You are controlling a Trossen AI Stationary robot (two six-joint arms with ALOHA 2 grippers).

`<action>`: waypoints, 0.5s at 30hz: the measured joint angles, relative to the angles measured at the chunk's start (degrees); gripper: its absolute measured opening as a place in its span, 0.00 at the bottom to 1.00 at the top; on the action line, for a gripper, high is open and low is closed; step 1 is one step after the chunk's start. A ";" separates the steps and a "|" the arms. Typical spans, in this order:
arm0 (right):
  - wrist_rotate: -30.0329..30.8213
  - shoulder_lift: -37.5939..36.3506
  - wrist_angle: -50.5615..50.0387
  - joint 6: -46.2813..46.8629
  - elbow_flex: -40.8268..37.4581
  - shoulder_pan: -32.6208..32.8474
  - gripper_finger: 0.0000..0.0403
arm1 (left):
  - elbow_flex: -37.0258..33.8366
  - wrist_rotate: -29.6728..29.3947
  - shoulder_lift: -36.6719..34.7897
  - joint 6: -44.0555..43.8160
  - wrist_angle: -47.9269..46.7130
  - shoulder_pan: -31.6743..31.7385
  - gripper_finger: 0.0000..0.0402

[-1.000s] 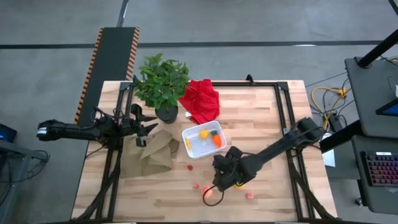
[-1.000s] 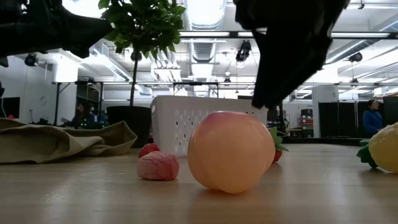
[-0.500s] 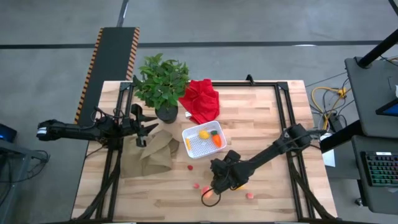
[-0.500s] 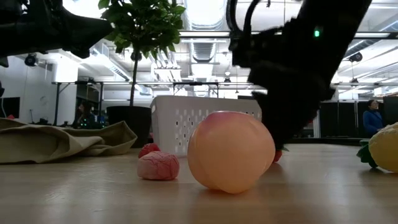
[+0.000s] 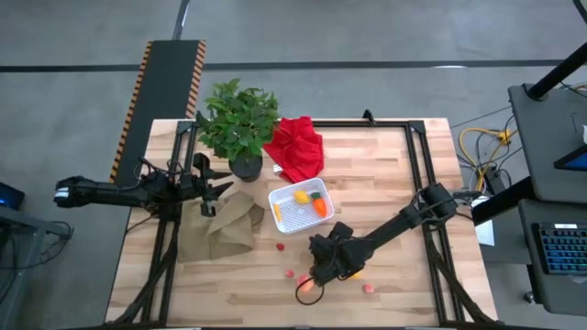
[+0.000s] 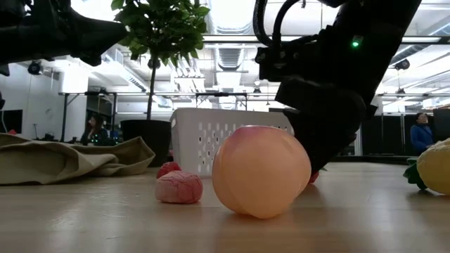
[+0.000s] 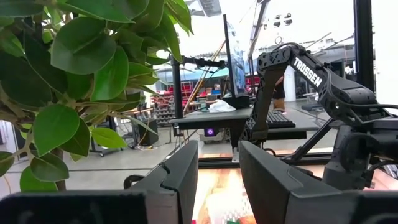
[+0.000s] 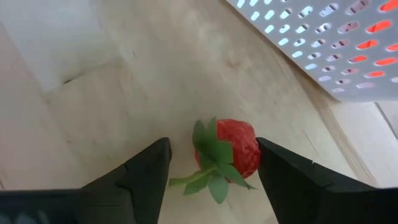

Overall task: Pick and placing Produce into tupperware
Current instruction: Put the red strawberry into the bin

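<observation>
A red strawberry (image 8: 233, 152) with green leaves lies on the wood beside the white tupperware (image 5: 278, 196). My right gripper (image 8: 212, 149) points steeply down over it, open, one finger on each side. In the high view the gripper (image 5: 318, 271) hides the strawberry. A peach (image 5: 309, 290) rests on the table just in front of it. A lemon (image 5: 300, 197) and a carrot (image 5: 318, 206) lie in the tupperware. Small red berries (image 5: 282, 246) (image 5: 369, 288) sit loose on the table. My left gripper (image 5: 209, 188) hovers open at the table's left by the plant.
A crumpled brown cloth lies left of the tupperware. A potted plant (image 5: 238, 124) and a red cloth (image 5: 295, 147) stand at the far side. A yellow fruit (image 6: 432, 165) sits to the right under my right arm. People show in the room behind.
My right gripper has sunk toward the table, coming down just behind the peach and around the strawberry. The peach and the berries have stayed where they were.
</observation>
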 joint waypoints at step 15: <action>-0.16 -0.49 -1.21 -0.68 -0.11 -0.26 0.29 | 0.00 0.02 -0.01 0.02 0.00 0.00 0.26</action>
